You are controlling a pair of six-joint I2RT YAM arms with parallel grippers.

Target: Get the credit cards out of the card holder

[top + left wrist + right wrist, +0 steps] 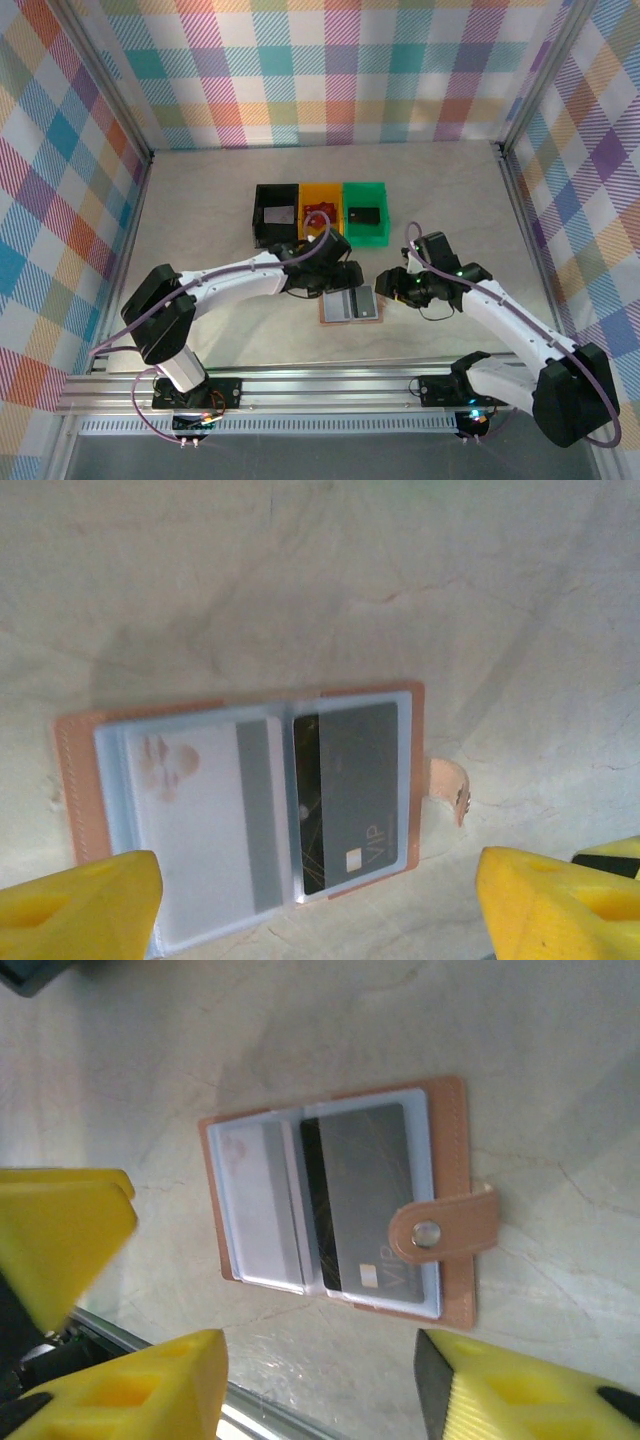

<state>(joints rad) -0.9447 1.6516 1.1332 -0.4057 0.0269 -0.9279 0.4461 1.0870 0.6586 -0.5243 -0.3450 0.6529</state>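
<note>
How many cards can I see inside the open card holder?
2. A pale card with a grey stripe lies on the side far from the strap; a dark grey VIP card lies on the strap side. More may hide behind them.

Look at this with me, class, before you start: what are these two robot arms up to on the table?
Both arms are at a tan card holder lying spread open on the table, in front of three bins. A dark grey card and a pale card sit in its clear sleeves. The left gripper and the right gripper hover by it from either side, both open, and neither holds a card yet.
</note>
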